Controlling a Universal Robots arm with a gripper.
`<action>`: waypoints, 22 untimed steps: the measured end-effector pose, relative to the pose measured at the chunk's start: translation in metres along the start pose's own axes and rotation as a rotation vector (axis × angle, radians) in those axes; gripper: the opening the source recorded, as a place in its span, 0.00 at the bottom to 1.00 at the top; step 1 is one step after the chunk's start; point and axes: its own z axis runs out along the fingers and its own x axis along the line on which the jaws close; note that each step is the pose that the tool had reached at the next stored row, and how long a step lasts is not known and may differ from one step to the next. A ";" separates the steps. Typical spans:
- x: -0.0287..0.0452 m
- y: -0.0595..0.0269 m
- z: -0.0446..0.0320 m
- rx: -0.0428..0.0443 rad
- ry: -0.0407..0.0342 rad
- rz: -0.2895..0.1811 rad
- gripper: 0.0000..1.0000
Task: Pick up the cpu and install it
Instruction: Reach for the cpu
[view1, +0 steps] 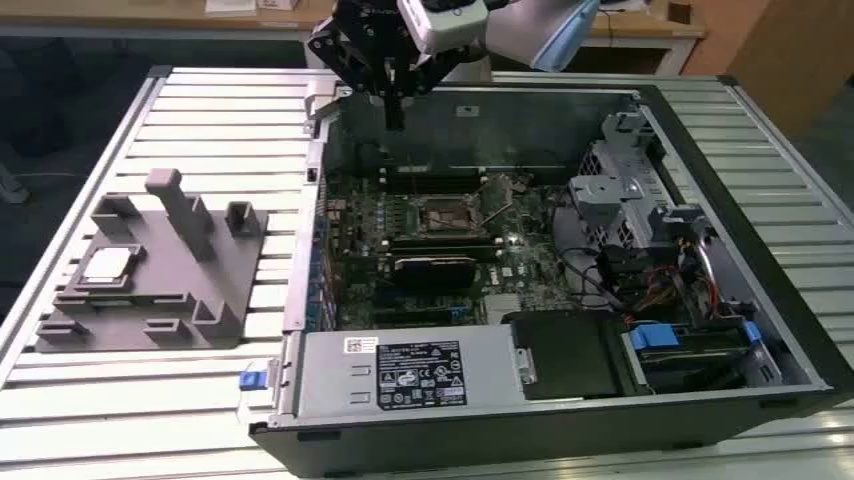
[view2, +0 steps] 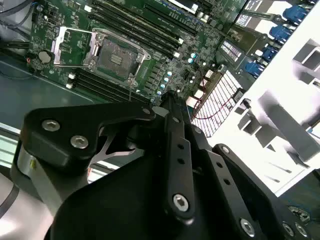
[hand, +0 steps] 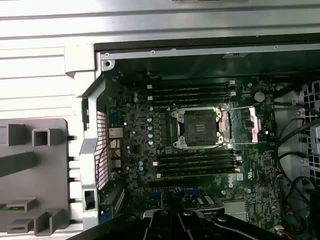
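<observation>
The end effector (view1: 394, 118) hangs above the rear edge of the open computer case (view1: 534, 125). Its fingers are drawn narrow, and nothing is held between them.

Below the end effector and a short way forward of it, on the motherboard (hand: 140, 150), lies the socket (hand: 200, 127). Its pin field is bare. Its retention frame (hand: 245, 125) is swung open to one side. The socket is thus ready to receive the part.

Well apart from the end effector, outside the case and across its side wall, the grey tray (view1: 220, 290) stands on the slatted table (view1: 200, 100). The cpu (view1: 110, 262) rests flat in a recess of that tray, pale face up, untouched.

Assessment: the pick-up step is in hand and no grasp has been made. Installation has not begun. A grasp calls for the end effector to be over the tray, clear of its upright posts, with the fingers spread wider than the chip and squared to its edges.
</observation>
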 end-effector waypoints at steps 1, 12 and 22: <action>0.0000 0.0000 0.0000 0.0001 0.0000 0.000 0.11; 0.0030 -0.0002 -0.0001 0.0002 0.0000 0.000 0.11; 0.0095 -0.0007 -0.0002 0.0001 -0.0001 0.000 0.11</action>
